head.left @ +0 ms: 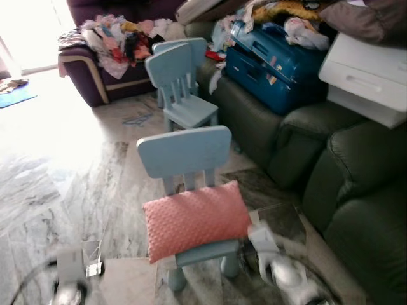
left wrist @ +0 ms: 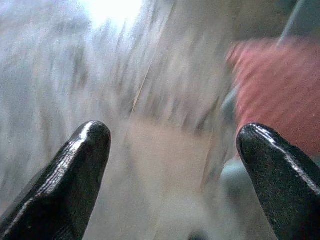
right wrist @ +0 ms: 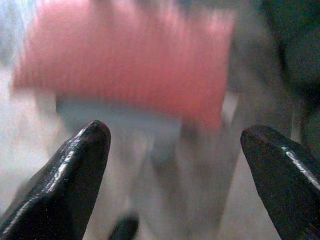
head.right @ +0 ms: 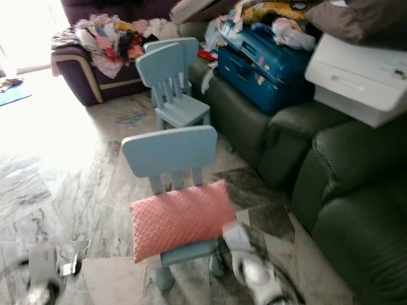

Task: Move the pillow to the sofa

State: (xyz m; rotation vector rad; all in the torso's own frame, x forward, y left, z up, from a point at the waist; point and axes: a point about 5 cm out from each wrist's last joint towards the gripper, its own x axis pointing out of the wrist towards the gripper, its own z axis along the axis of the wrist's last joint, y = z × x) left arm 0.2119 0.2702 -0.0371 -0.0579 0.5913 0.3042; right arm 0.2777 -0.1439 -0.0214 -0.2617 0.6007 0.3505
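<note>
1. A pink pillow [head.left: 195,219] lies on the seat of a small blue chair [head.left: 184,155], low in the middle of the frame.
2. The pillow leans against the chair's back and sticks out past the seat's sides.
3. The dark green sofa [head.left: 356,190] fills the right side, near the chair.
4. A blue suitcase [head.left: 273,63] and a white box [head.left: 365,79] sit on the sofa at the upper right.
5. Two more blue chairs [head.left: 181,82] stand higher up, in the middle.
6. The left gripper [left wrist: 175,165] is spread wide and holds nothing, with the pillow off to one side.
7. The right gripper [right wrist: 177,170] is spread wide too, with nothing in it, and points at the pillow.
8. Both wrist pictures are blurry.
</note>
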